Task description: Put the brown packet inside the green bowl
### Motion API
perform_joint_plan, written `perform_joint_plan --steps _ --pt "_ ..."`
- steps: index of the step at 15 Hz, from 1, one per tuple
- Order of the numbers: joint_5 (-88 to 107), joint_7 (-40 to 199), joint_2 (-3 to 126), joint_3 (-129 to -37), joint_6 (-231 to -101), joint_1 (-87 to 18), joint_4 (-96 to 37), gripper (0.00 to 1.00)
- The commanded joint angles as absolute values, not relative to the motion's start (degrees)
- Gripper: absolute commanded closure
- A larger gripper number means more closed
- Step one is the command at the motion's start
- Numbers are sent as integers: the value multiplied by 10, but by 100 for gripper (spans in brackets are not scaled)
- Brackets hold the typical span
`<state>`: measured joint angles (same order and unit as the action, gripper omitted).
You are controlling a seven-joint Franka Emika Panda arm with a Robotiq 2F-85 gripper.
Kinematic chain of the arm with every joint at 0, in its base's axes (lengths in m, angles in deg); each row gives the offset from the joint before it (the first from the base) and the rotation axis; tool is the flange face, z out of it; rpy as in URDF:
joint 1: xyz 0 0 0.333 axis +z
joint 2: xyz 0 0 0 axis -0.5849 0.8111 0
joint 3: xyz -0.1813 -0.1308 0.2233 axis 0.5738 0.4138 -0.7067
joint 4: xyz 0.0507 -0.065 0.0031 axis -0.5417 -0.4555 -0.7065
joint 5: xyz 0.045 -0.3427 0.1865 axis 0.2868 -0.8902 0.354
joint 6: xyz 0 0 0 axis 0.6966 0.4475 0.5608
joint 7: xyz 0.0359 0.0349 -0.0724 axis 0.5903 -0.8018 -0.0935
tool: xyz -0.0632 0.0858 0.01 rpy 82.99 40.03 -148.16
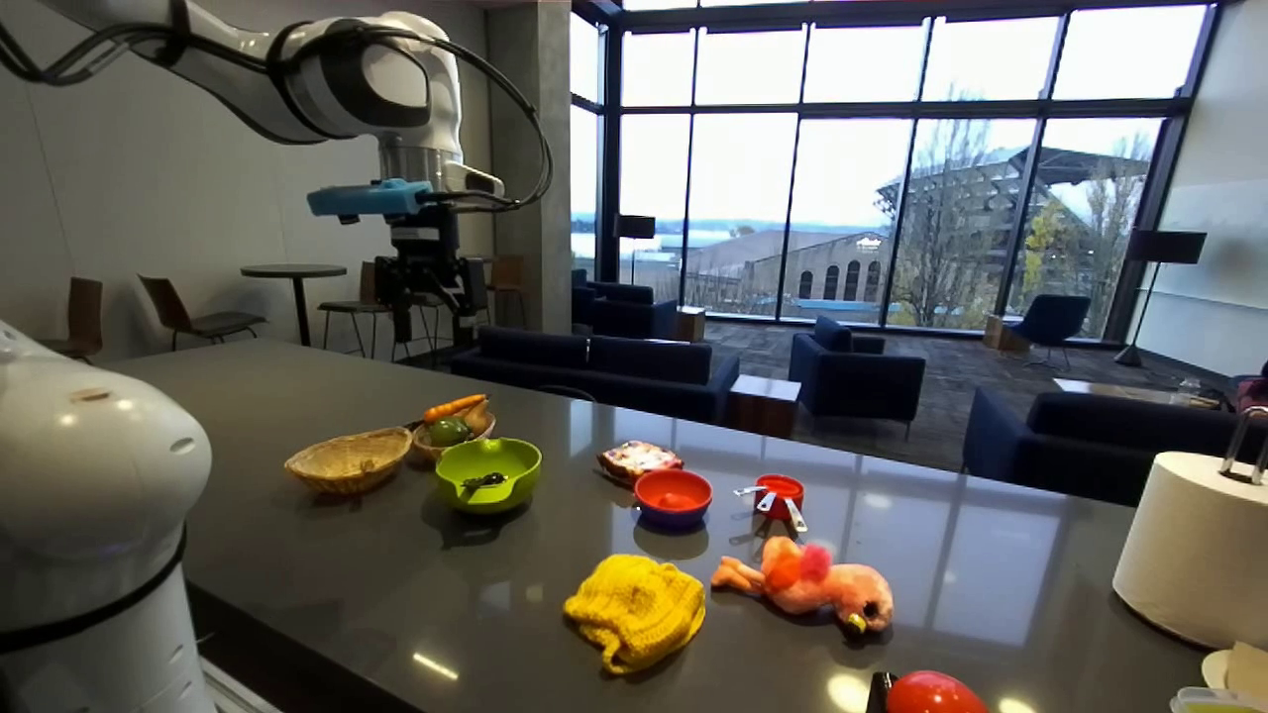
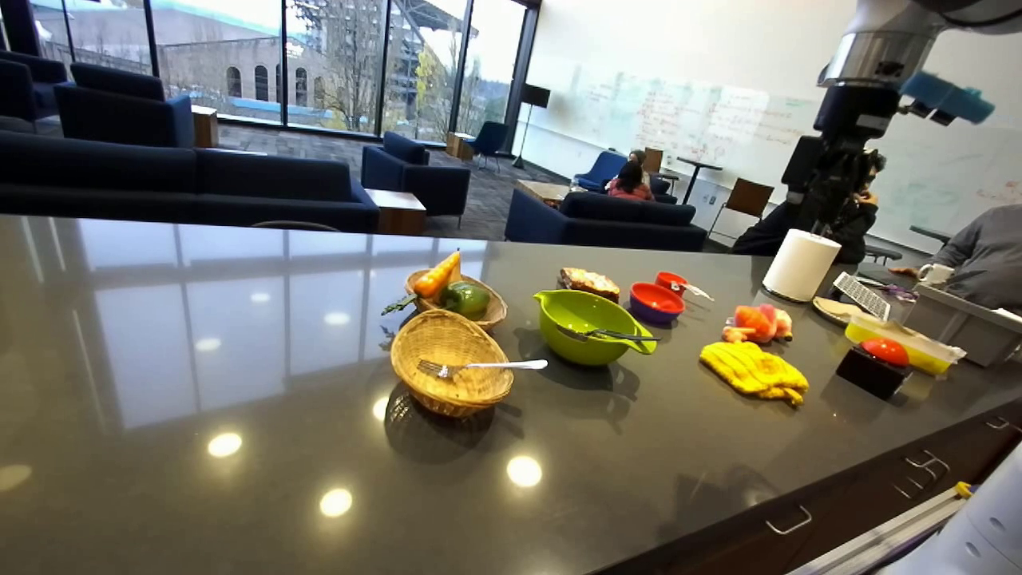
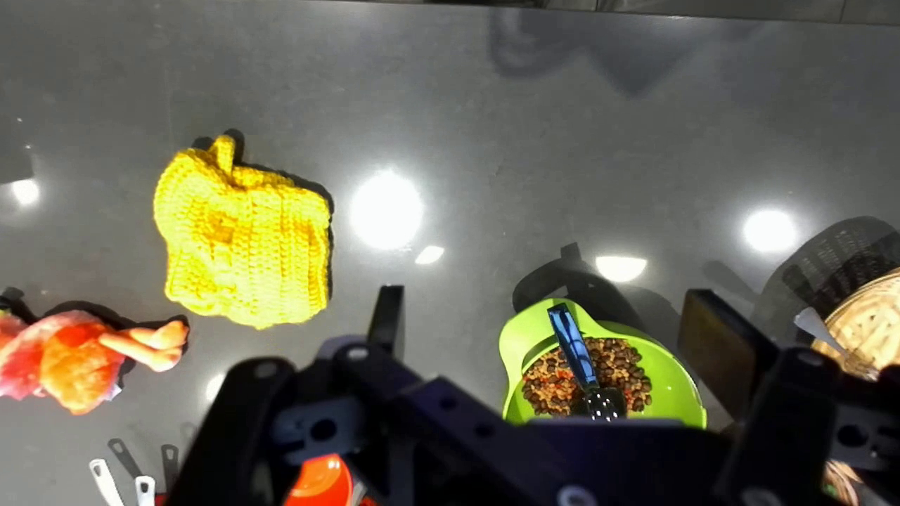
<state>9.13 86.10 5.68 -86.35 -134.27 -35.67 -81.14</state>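
The brown packet (image 1: 639, 460), with red and white marks, lies flat on the counter behind the small red bowl (image 1: 674, 493). In an exterior view, that packet (image 2: 589, 281) shows just behind the green bowl (image 2: 587, 347), partly covered by its rim; I do not see it in the wrist view. Inside the green bowl (image 3: 678, 390) are a mix of dark beans and orange-red bits and a shiny dark utensil (image 3: 573, 344). High above the counter, my gripper (image 3: 552, 313) stands open with its fingers wide apart, nothing held between them. Its black body hides the bowl's near part.
Two wicker baskets stand beside the green bowl: an oval one (image 2: 415, 351) with a fork (image 2: 479, 366), another holding a carrot (image 2: 435, 275) and a green vegetable. A yellow cloth (image 1: 634, 609), pink plush (image 1: 812, 584), red measuring cups (image 1: 780, 495) and paper towel roll (image 1: 1199, 545) also occupy the counter.
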Motion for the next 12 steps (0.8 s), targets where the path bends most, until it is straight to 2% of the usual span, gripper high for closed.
perform_joint_plan --steps 1,12 --pt "95 866 113 -867 -1399 -347 -799 0" --pt "94 869 331 -874 -1542 -346 -703 0"
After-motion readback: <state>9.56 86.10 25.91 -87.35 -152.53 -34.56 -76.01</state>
